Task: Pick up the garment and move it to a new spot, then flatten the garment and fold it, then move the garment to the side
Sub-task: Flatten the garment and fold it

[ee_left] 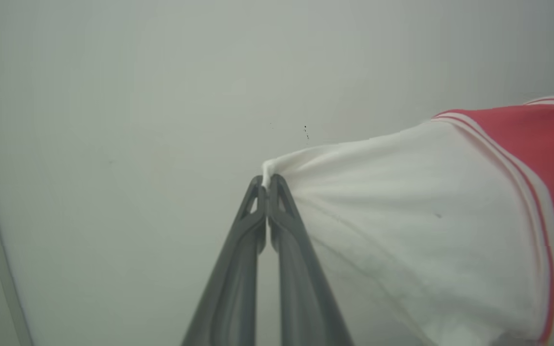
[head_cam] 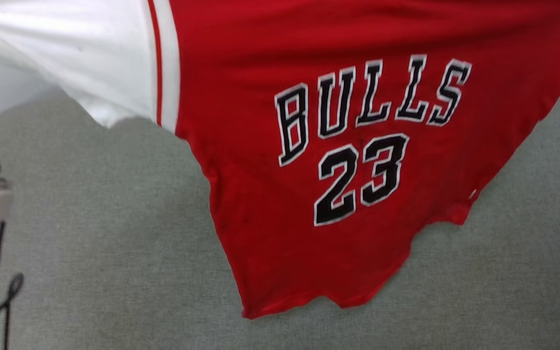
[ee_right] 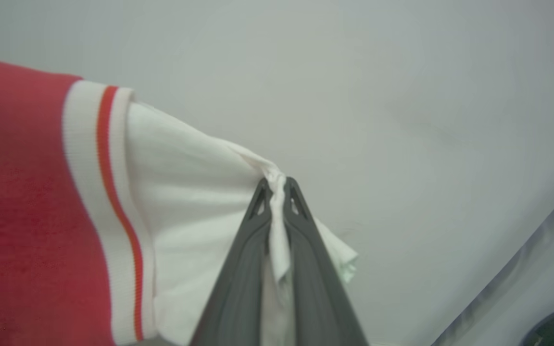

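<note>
Taut red garment [head_cam: 358, 146], white sleeves

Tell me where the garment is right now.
The garment hangs across the head view over the grey surface, its white sleeves pinched in the left gripper and right gripper.

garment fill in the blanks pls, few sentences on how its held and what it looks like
1. The sleeve of the garment pinched by the left gripper is ____ in colour.
2. The right gripper is shut on the other ____.
3. The number on the chest reads ____.
4. The lettering above it reads ____.
Missing words: white; sleeve; 23; BULLS.
</note>
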